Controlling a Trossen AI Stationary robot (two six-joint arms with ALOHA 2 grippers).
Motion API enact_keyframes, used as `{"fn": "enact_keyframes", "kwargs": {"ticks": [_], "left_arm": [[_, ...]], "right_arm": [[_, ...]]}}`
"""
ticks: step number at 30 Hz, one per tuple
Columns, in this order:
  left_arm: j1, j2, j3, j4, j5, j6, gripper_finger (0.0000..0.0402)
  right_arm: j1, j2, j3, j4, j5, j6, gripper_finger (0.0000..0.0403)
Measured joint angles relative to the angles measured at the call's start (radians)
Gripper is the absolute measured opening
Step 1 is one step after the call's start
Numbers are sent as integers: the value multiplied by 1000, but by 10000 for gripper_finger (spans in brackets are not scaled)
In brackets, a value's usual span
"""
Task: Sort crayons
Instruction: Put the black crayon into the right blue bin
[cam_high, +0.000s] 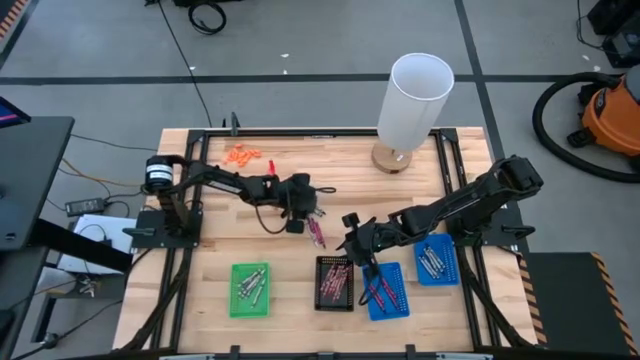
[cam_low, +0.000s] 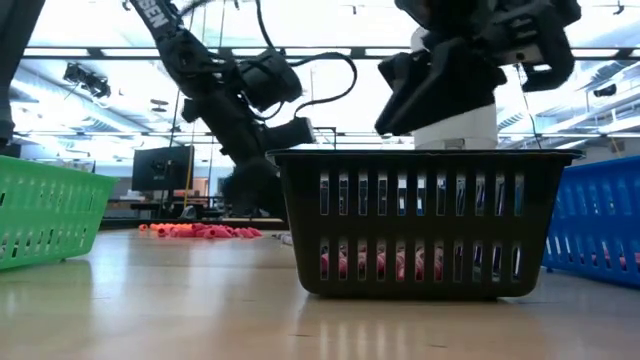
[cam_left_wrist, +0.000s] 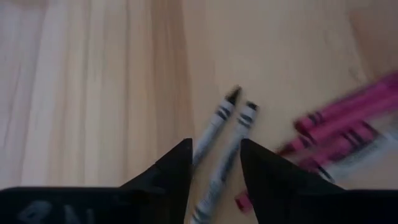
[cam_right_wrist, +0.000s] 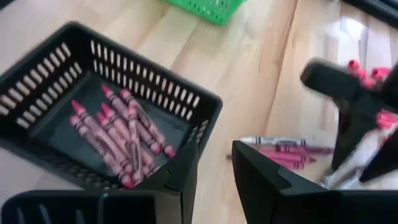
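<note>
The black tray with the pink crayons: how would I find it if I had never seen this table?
Start at the tall white cylinder at the table's far edge, then look to the near edge, where four small trays stand in a row. The black tray is second from the left, between a green tray and two blue ones, and is the only dark one.

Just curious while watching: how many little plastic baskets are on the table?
4: a green basket, a black basket, and two blue baskets along the table's near edge.

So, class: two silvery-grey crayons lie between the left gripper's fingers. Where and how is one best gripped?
Grip one silver crayon at mid-shaft, coming straight down, fingers either side of its width. It lies flat on the table, close beside its twin, so the left gripper should probably straddle just one.
</note>
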Motion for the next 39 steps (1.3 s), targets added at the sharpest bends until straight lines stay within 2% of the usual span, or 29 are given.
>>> {"fn": "enact_keyframes", "kwargs": {"ticks": [11, 24, 29, 32, 39], "left_arm": [[30, 80, 92, -64, 41, 81, 142], [58, 111, 96, -75, 89, 83, 141], [53, 112, 96, -78, 86, 83, 137], [48, 113, 94, -81, 85, 84, 110], [47, 113, 93, -91, 87, 74, 15]], "right_arm": [[2, 13, 3, 73, -2, 2, 109], [2, 14, 1, 79, -4, 6, 109], [2, 14, 1, 43, 47, 27, 109], [2, 14, 0, 25, 76, 39, 109], [2, 14, 0, 20, 76, 45, 109]]}}
